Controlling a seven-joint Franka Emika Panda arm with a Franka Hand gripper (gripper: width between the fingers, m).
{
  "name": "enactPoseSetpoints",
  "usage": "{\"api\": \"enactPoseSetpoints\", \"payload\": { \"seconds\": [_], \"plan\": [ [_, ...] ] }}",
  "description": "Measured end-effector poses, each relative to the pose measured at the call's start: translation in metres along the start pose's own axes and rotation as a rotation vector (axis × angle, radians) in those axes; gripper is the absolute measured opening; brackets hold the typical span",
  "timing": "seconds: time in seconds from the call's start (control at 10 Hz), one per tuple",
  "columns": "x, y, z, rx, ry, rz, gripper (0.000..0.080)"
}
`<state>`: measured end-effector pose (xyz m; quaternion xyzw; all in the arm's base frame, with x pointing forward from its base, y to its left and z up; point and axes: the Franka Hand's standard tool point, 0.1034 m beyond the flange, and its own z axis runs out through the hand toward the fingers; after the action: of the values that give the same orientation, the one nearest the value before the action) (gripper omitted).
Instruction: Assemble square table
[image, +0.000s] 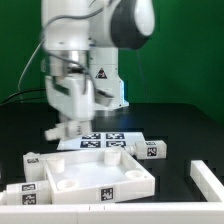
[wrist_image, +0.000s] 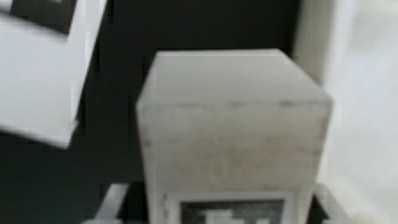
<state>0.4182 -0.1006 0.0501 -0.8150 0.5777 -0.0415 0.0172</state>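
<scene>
— The leg (wrist_image: 231, 120) is filling your wrist view. Who is gripping it?
— Your gripper (image: 68, 128) is clamping it beside the marker board (image: 103, 141); the square tabletop (image: 65, 188) is lying nearer the exterior camera.

The square table slab (image: 75, 188) and leg (wrist_image: 231, 110) are matt white plastic, the leg faintly grainy. The table (image: 190, 130) is matt black and the arm (image: 80, 30) is glossy white.

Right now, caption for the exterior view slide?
Franka arm, jaws closed on a leg beside the marker board; square table slab in front, loose legs around it.
</scene>
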Motion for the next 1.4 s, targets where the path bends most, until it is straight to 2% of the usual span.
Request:
{"api": "enactPoseSetpoints", "payload": {
  "seconds": [0.1,0.2,0.4,0.6,1.4],
  "plan": [
    [0.0,0.001,-0.004,0.037,0.03,0.026,0.0282],
    [-0.006,-0.002,-0.005,0.041,0.014,0.016,0.0282],
    [-0.004,0.001,-0.002,0.033,0.017,0.021,0.0282],
    [0.008,0.017,0.005,0.003,0.022,0.079,0.0282],
    [-0.01,0.004,0.01,0.006,0.04,0.072,0.0282]
  ]
}}
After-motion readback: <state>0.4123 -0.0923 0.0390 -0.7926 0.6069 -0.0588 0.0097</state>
